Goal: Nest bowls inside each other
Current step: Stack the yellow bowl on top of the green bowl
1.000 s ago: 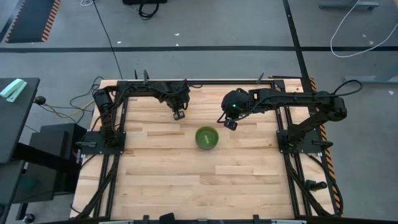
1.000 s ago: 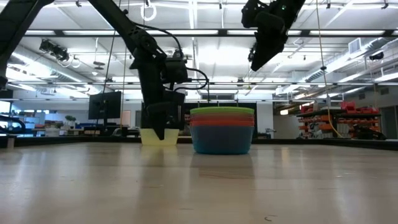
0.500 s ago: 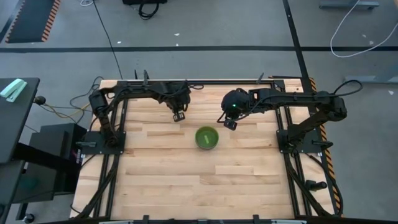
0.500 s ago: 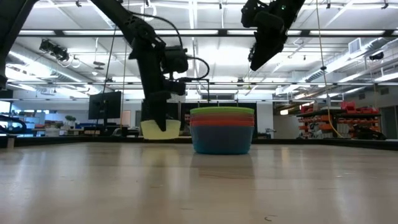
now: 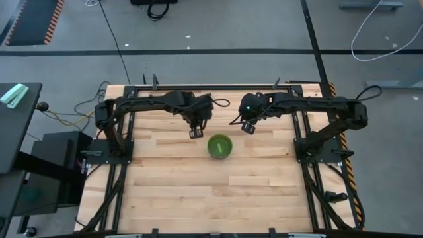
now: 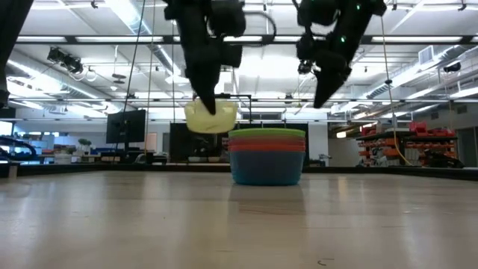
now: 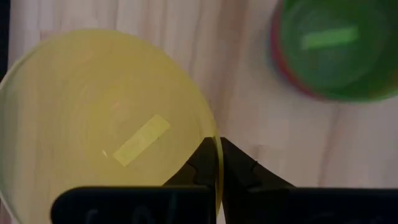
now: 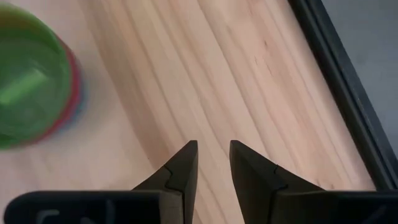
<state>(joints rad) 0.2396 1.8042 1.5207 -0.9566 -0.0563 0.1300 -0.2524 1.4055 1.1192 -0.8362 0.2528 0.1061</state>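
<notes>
The left claw (image 7: 214, 163) pinches the yellow bowl (image 7: 106, 124) by its rim, airborne beside the stack (image 6: 267, 155) on the worktop (image 5: 198, 178); it should centre over the green bowl (image 5: 219, 146) before lowering. The right claw (image 8: 210, 163) hovers nearby, slightly parted, empty.

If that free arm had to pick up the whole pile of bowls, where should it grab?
Probably the rim of the green bowl on top, coming straight down: one finger inside, one outside, as the left gripper pinches the yellow bowl. The thin rim faces up; the stack's sides look too wide for the right gripper.
</notes>
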